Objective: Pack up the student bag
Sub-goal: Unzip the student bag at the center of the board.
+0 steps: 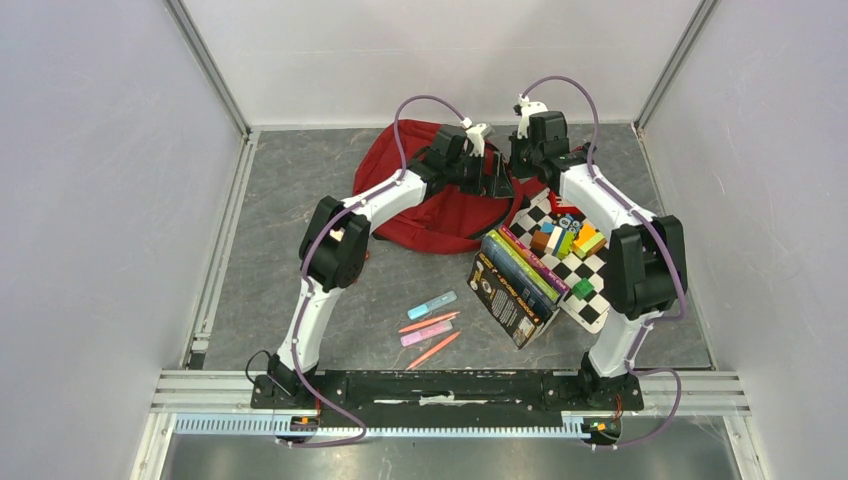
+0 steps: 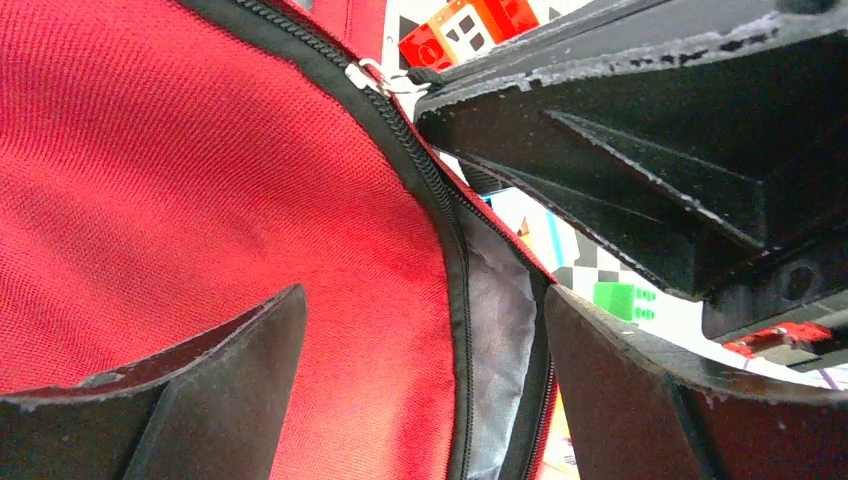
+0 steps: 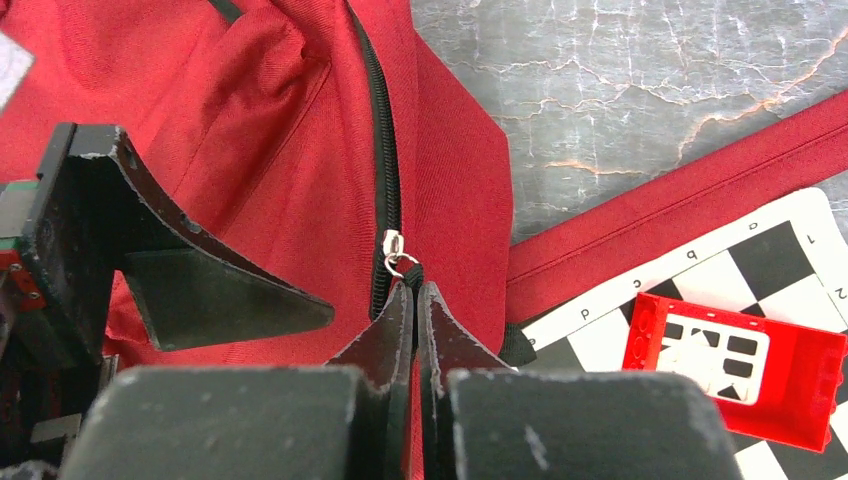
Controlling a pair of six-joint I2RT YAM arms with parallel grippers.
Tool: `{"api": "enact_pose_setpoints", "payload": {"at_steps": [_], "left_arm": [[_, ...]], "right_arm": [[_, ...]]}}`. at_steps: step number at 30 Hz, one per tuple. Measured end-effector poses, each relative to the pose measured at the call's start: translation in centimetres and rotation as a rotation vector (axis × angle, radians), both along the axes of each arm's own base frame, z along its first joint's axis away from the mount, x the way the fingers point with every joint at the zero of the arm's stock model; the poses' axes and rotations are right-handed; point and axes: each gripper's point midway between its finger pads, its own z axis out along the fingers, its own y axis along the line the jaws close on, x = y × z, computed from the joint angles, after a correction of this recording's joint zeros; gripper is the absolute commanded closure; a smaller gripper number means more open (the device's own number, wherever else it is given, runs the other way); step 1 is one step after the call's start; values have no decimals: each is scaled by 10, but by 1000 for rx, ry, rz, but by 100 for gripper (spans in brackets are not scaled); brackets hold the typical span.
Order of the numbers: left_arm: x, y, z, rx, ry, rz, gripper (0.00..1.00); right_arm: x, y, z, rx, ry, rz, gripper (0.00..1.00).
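Note:
The student bag [image 1: 430, 215] is a dark red backpack lying at the back middle of the table. In the right wrist view my right gripper [image 3: 415, 288] is shut on the black tab of the zip pull [image 3: 396, 250] on the bag's black zip. My left gripper [image 2: 425, 300] is open just above the bag [image 2: 200, 200], with its jaws on either side of the parted zip, where grey lining [image 2: 500, 320] shows. Both grippers meet over the bag's right edge in the top view, the left gripper [image 1: 490, 178] beside the right gripper [image 1: 520, 165].
A checkerboard mat [image 1: 590, 290] with coloured blocks lies right of the bag. A stack of books [image 1: 515, 285] leans on its near edge. Highlighters and pens [image 1: 430, 325] lie in the near middle. A small red box [image 3: 740, 365] sits on the mat.

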Motion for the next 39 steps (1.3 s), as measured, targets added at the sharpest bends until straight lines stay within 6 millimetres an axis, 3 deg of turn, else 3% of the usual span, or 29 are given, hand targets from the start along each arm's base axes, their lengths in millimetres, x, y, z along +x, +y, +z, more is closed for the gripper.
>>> {"api": "enact_pose_setpoints", "payload": {"at_steps": [6, 12, 17, 20, 22, 27, 31, 32, 39], "left_arm": [[8, 4, -4, 21, 1, 59, 15], [13, 6, -8, 35, -2, 86, 13], [18, 3, -23, 36, 27, 104, 11], [20, 1, -33, 38, 47, 119, 15], [22, 0, -36, 35, 54, 125, 26], [25, -3, -35, 22, 62, 140, 69], [28, -2, -35, 23, 54, 153, 94], [29, -1, -36, 25, 50, 158, 98], [21, 7, -37, 36, 40, 160, 98]], "right_arm": [[-2, 2, 4, 22, -1, -5, 100], [-4, 3, 15, 39, -19, -4, 100], [-5, 6, 15, 41, -18, -1, 100], [-6, 9, 14, 40, -13, 6, 100], [-8, 11, 13, 38, -8, 10, 100], [-10, 14, 11, 37, -3, 16, 100], [-12, 14, 9, 34, 3, 17, 100], [-12, 14, 8, 34, 4, 17, 100], [-13, 11, 5, 8, 7, 15, 100]]}}
